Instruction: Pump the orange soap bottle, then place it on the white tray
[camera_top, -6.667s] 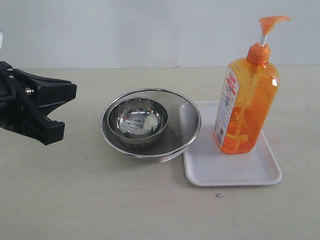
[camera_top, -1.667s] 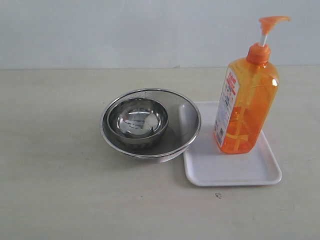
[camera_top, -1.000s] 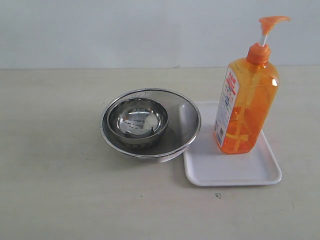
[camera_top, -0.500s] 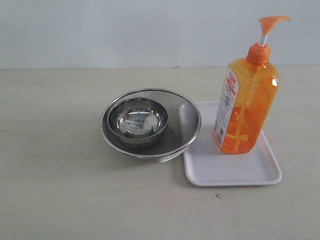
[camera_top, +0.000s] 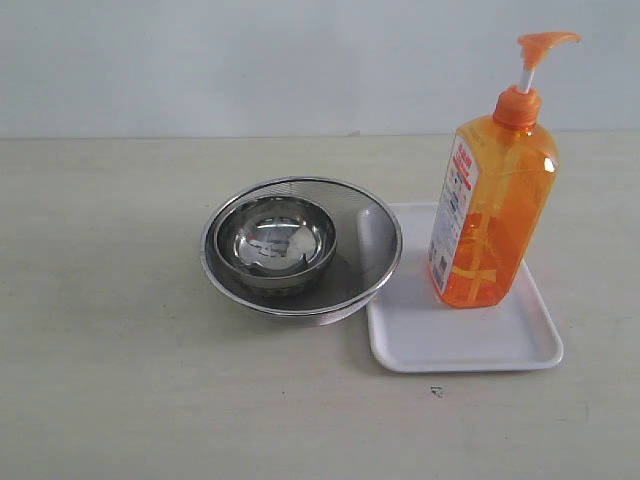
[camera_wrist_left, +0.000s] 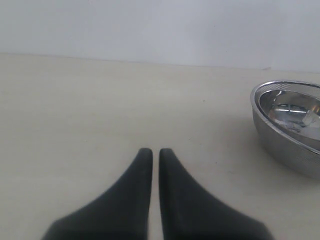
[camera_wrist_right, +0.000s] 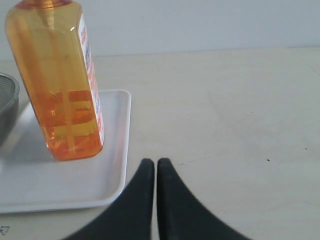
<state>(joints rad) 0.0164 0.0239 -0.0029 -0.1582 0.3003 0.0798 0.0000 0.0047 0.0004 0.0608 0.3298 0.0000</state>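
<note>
Steel bowl (camera_top: 276, 243) nested in mesh bowl (camera_top: 368, 268), on table (camera_top: 110, 385)

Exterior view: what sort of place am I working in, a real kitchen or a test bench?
Probably a staged test tabletop, not a kitchen: a pale table against a plain wall, with the orange soap bottle on the white tray beside a steel bowl nested in a mesh bowl.

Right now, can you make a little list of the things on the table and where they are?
bottle: orange soap bottle, standing upright on the white tray
tray: right next to the steel mesh bowl
bowls: small steel bowl sits inside the steel mesh bowl
grippers: left gripper and right gripper both shut, holding nothing
</note>
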